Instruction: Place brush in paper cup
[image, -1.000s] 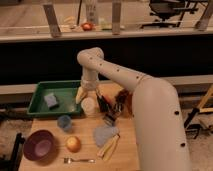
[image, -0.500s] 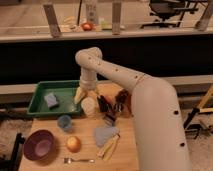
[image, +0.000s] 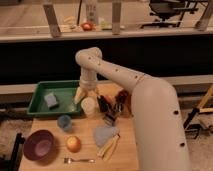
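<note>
The cream paper cup (image: 88, 106) stands upright on the wooden table (image: 125, 155), just right of the green tray. My gripper (image: 84, 95) hangs from the white arm right above the cup's rim, at the tray's right edge. A slim black tool, probably the brush (image: 102, 103), lies just right of the cup, its far end beside the gripper. The gripper does not hold it.
The green tray (image: 37, 107) holds a grey-blue sponge (image: 51, 100). A blue cup (image: 64, 121), a purple bowl (image: 39, 145), an orange fruit (image: 73, 144), a fork (image: 79, 160), pale yellow sticks (image: 109, 146), a grey cloth (image: 104, 134) and a reddish packet (image: 122, 102) lie around the cup.
</note>
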